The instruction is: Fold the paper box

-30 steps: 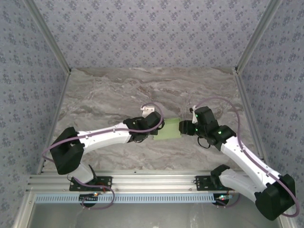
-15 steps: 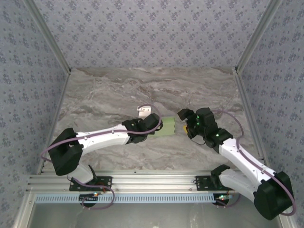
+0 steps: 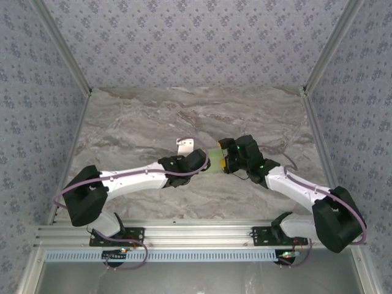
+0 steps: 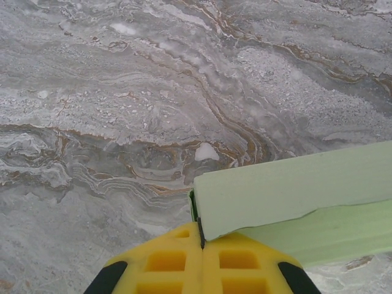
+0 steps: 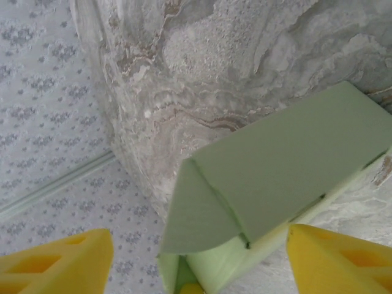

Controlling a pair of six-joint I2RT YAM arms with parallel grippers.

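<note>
The paper box (image 3: 215,158) is a pale green card box held just above the marble table, between the two arms. My left gripper (image 3: 206,162) is shut on the box's left edge; in the left wrist view its yellow fingers (image 4: 165,260) pinch a thin wall of the paper box (image 4: 288,187). My right gripper (image 3: 228,159) is at the box's right end and stands open. In the right wrist view its fingers (image 5: 340,257) straddle the paper box (image 5: 288,153). An end flap (image 5: 199,214) sticks out, half folded over the open end.
A small white bracket (image 3: 184,144) is fixed to my left gripper. Patterned walls (image 3: 37,122) close in the left, right and back. A metal rail (image 3: 184,236) runs along the near edge.
My right gripper has swung left from beside the box until its open fingers straddle the box's right end. My left gripper has kept its hold and shifted slightly.
</note>
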